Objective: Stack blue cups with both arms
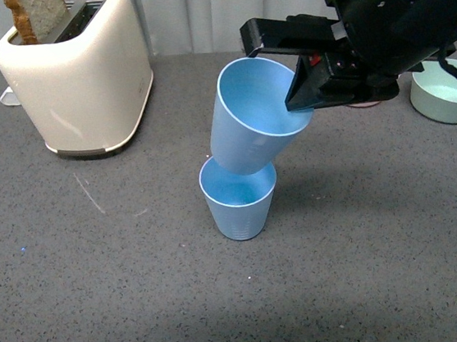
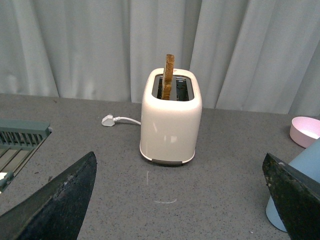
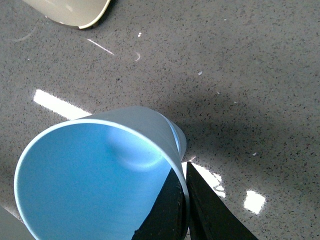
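Nearly stacked. The right claw pinches the rim of the tilted upper cup, whose base is just entering the lower cup, which stands on the counter right of the toaster. The left claw gapes empty. Remaining, I judge: straighten, seat, release.

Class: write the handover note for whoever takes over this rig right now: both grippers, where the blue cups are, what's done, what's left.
Right gripper: shut on the rim of the upper cup.
Left gripper: open, empty.
Upper cup tilted, its base at the mouth of the lower cup, which stands upright on the table.
Done: cups brought together.
Left: straighten, seat fully, release.
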Available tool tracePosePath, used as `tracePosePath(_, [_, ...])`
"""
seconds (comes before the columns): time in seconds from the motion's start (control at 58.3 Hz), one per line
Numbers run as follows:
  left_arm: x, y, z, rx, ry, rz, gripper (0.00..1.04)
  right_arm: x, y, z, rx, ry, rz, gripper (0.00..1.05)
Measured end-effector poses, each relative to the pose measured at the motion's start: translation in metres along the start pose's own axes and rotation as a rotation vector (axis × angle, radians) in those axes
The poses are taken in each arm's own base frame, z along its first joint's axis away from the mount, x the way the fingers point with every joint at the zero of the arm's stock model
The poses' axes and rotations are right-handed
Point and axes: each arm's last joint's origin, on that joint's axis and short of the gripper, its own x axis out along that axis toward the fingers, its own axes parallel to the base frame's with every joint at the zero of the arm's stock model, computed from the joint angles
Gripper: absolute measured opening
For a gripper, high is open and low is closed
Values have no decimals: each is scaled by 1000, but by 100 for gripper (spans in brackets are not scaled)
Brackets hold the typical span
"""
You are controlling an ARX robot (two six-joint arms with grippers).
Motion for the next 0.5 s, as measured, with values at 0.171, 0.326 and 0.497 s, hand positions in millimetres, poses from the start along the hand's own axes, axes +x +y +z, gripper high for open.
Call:
tracePosePath(0.171, [0, 0, 0, 0, 0, 0, 98, 3, 5, -1, -10, 13, -12, 1])
tracePosePath(0.326, [0, 0, 0, 0, 0, 0, 98, 3, 5, -2, -14, 19, -21, 2])
tracePosePath(0.497, [0, 0, 0, 0, 0, 0, 98, 3, 5, -2, -11, 20, -17, 35])
